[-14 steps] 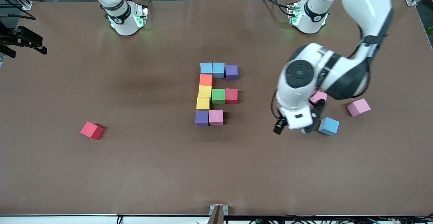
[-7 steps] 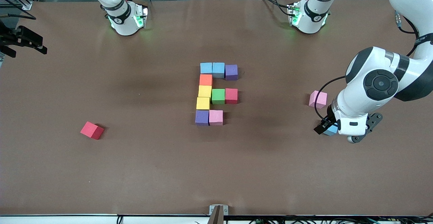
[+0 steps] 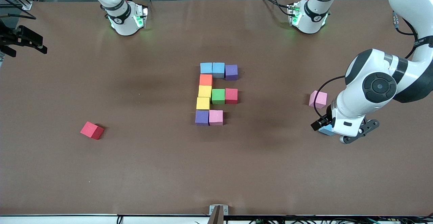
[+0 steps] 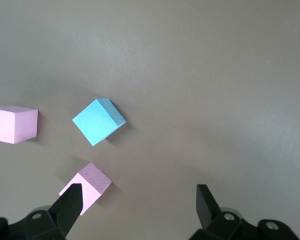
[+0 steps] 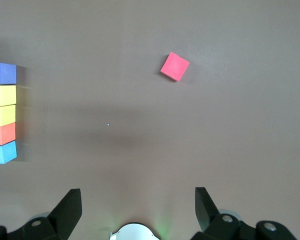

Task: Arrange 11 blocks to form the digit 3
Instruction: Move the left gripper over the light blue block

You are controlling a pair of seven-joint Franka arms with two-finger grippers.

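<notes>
Front view gives me the bench [image 3: 135, 170] with ten blocks set in the middle as a partial digit 3 [image 3: 216, 93]: two blue cubes [image 3: 212, 68] and a purple cube [image 3: 231, 71] along the row nearest the bases, an orange cube [image 3: 205, 80] and two yellow cubes [image 3: 204, 97] in a column toward the right arm's end, a green cube [image 3: 218, 96] and a red cube [image 3: 231, 95] as the middle bar, and a purple cube [image 3: 202, 117] with a pink cube [image 3: 215, 117] in the row nearest the camera. I see no containers on the bench. A loose red block [image 3: 92, 130] lies well apart, toward the right arm's end. Toward the left arm's end I see a loose pink block [image 3: 318, 99] and a blue block [image 3: 326, 129] partly hidden under the left arm. In the left wrist view my left gripper [image 4: 137, 202] hangs wide and empty over the bench near the blue block [image 4: 98, 121] and two pink blocks [image 4: 87, 186]. In the right wrist view my right gripper [image 5: 137, 202] also stands wide, holding nothing, waiting above its own base.
</notes>
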